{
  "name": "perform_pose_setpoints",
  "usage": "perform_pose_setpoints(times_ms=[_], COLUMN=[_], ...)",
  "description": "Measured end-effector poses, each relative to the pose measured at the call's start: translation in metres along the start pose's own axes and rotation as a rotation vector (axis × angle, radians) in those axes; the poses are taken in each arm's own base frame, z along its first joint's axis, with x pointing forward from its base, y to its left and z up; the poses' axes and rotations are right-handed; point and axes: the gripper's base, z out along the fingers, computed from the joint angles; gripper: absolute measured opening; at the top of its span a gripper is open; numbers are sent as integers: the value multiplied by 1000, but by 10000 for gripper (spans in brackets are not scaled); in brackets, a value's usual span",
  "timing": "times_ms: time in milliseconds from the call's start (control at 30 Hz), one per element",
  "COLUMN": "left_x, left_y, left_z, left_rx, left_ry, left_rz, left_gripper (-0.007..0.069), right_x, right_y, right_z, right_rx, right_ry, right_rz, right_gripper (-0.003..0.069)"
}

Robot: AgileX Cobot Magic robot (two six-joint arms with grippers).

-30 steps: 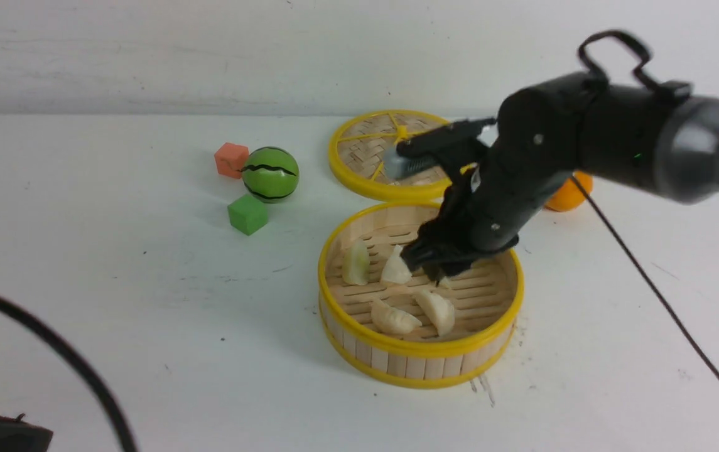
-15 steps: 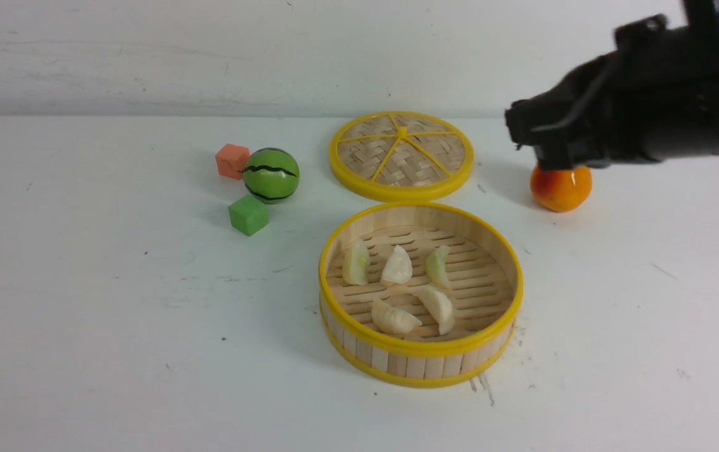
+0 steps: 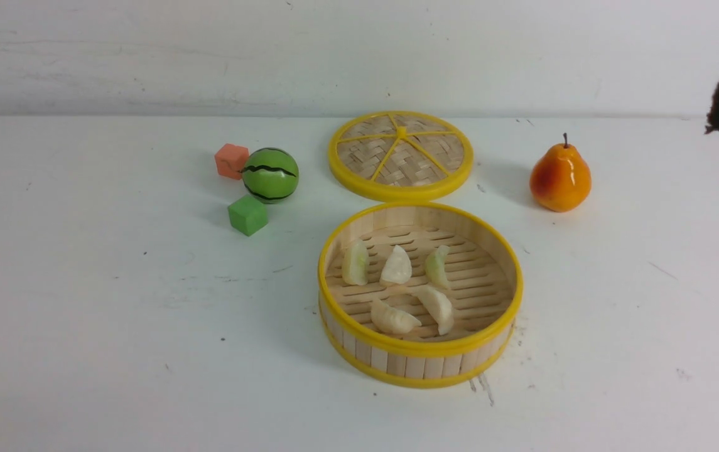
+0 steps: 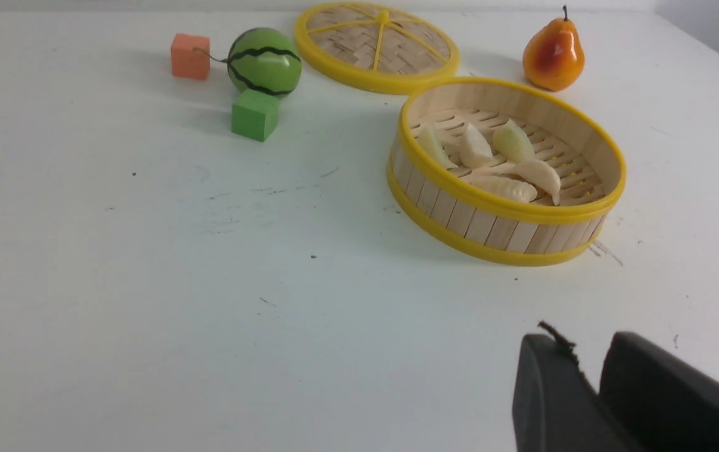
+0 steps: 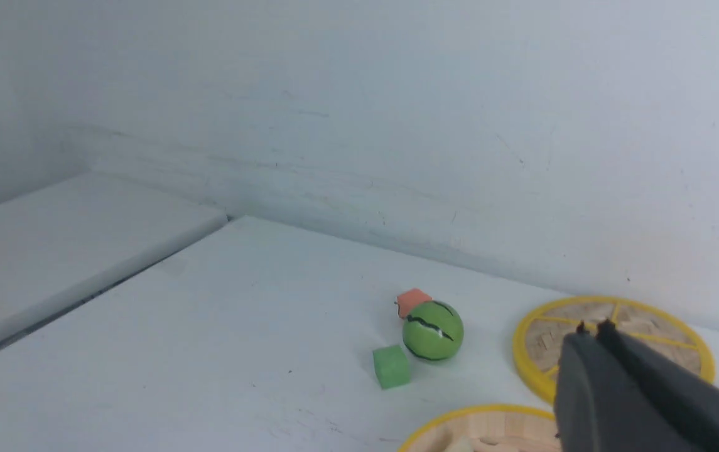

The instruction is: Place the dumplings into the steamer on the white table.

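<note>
five dumplings point(image 3: 397, 285) inside the steamer point(image 3: 421, 364) at middle of the white counter point(image 3: 114, 314), right gripper point(image 5: 588, 329) pressed together at upper right, left gripper point(image 4: 585, 370) nearly together, holding nothing

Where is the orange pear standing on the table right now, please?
In the front view, the pear stands upright on the robot's right, right of the lid and behind the steamer.

Front view facing forward over table point(image 3: 114, 326), both wrist views low and oblique, all sharing steamer point(image 3: 421, 364)
</note>
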Motion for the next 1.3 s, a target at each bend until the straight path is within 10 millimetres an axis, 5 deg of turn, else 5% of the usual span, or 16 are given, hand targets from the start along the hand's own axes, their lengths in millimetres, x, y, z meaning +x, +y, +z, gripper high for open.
perform_pose_setpoints(times_ms=[900,1100,1300], left_x=[2,2,2], left_y=[1,1,1], left_z=[0,0,0], left_rx=[-6,-6,-6], left_ry=[19,19,20], left_rz=[1,1,1], left_gripper=[154,159,165], right_x=[2,63,131], right_y=[-3,-23,-44], right_z=[-7,-21,-59], right_rx=[27,136,332], right_ry=[-36,92,140], right_rz=[-91,-179,-167], right_gripper=[-11,-11,-11])
